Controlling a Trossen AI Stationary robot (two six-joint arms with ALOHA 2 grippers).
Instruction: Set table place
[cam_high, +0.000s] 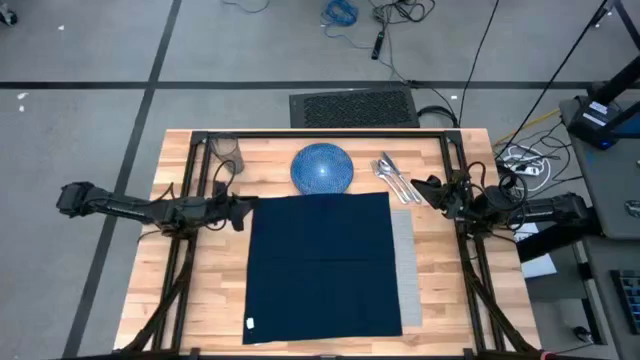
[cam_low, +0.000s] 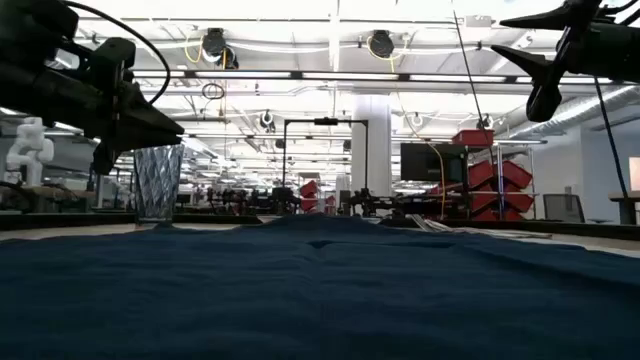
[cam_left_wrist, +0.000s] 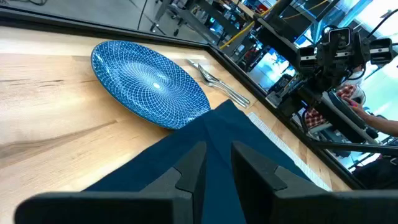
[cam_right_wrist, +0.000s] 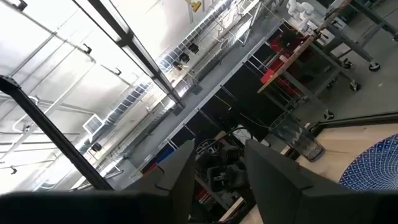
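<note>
Covering the central front part of the bench (cam_high: 200, 300), the navy napkin (cam_high: 322, 265) lies spread flat over the grey placemat (cam_high: 404, 262), of which only a strip shows along the napkin's right edge. The blue plate (cam_high: 322, 168) sits at the far edge of the napkin, touching or slightly overlapping it. The silver cutlery (cam_high: 394, 178) lies in a bundle just right of the plate, on bare wood. The clear glass (cam_high: 228, 153) stands upright near the far left corner. The left gripper (cam_high: 243, 212) hovers at the napkin's left edge, jaws slightly parted and holding nothing. The right gripper (cam_high: 420, 189) hangs above the bench beside the cutlery, jaws apart and empty.
</note>
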